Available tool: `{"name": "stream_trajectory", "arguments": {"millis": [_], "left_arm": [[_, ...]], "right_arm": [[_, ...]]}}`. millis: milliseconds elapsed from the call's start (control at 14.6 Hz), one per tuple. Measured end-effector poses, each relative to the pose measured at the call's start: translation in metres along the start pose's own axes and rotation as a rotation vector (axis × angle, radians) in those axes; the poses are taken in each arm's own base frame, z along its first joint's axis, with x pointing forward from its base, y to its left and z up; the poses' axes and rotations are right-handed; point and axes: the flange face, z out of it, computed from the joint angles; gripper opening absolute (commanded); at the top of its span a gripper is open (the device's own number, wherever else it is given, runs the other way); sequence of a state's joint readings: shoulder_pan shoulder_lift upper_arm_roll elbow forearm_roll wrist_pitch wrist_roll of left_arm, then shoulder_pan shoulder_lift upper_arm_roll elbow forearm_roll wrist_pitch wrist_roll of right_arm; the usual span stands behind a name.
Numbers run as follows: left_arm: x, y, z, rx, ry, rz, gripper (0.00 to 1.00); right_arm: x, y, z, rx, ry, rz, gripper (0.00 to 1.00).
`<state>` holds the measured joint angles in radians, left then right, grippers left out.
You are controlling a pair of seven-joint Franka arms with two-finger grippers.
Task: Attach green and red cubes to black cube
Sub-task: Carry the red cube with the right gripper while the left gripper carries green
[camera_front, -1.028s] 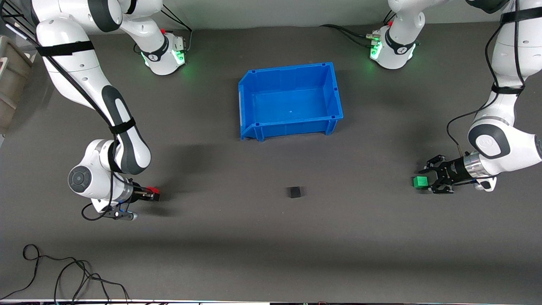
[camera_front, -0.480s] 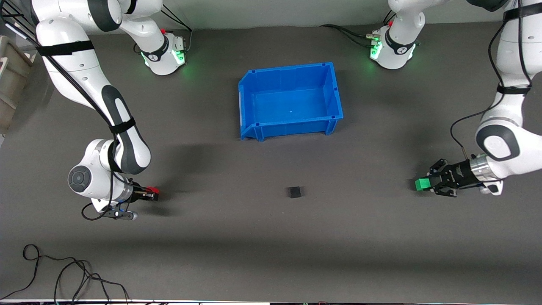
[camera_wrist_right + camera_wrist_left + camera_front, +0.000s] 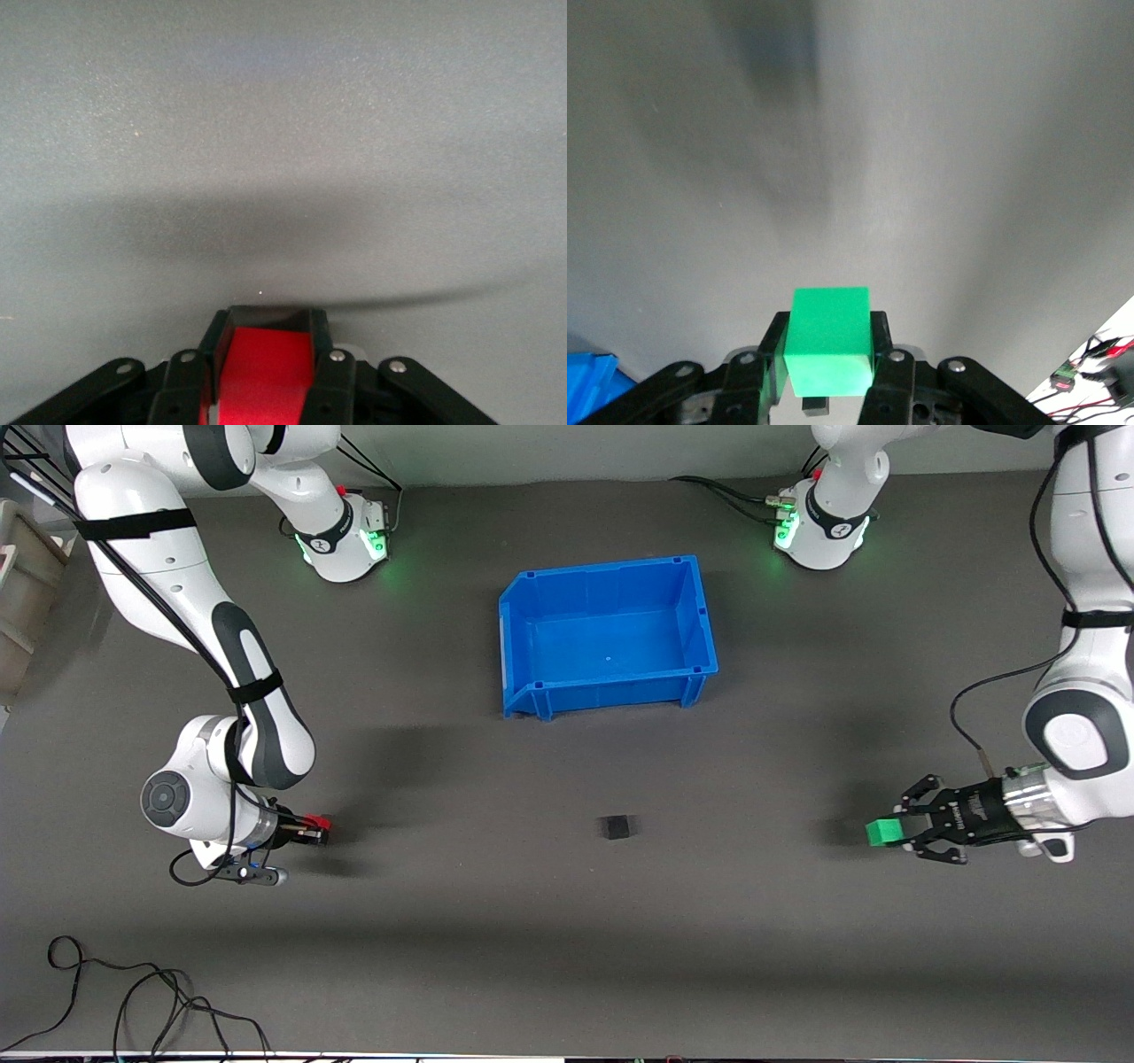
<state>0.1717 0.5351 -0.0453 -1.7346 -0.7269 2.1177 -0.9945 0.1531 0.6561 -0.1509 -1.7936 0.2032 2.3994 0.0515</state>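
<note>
- Two pincers are showing in the front view: the left pincer (image 3: 897,833) is gripping the green cube (image 3: 883,832) above the surface (image 3: 567,957), the right pincer (image 3: 321,829) is gripping the red cube (image 3: 317,822), and the black cube (image 3: 616,827) is lying between them, nearer the camera than the blue bin (image 3: 700,615).
- Left wrist view: fingers (image 3: 776,354) are clamping the green cube (image 3: 829,341).
- Right wrist view: fingers (image 3: 321,341) are pinching the red cube (image 3: 262,372).

Black cube (image 3: 617,827) lies nearer the camera than bin (image 3: 533,695).
</note>
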Motion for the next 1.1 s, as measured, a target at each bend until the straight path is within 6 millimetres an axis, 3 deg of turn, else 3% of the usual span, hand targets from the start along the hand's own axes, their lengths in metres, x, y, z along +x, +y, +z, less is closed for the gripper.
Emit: {"name": "stream_trajectory", "arguments": {"millis": [274,480,823,1097], "left_arm": [[-0.069,0.013,0.036,0.028,0.002,0.103,0.18],[-0.119,0.013,0.076,0.023,0.019,0.143,0.18],[-0.176,0.003,0.165,-0.019,0.075,0.079,0.17],[-0.200,-0.004,0.228,-0.071,0.112,-0.039,0.17]], "right_arm": [[0.002,-0.005,-0.017,0.017,0.021,0.179,0.00],[0.003,-0.029,-0.045,0.037,0.019,0.365,0.00],[0.004,-0.099,-0.081,0.067,0.009,0.777,0.00],[0.000,-0.172,-0.085,0.103,0.009,1.052,0.00]]}}
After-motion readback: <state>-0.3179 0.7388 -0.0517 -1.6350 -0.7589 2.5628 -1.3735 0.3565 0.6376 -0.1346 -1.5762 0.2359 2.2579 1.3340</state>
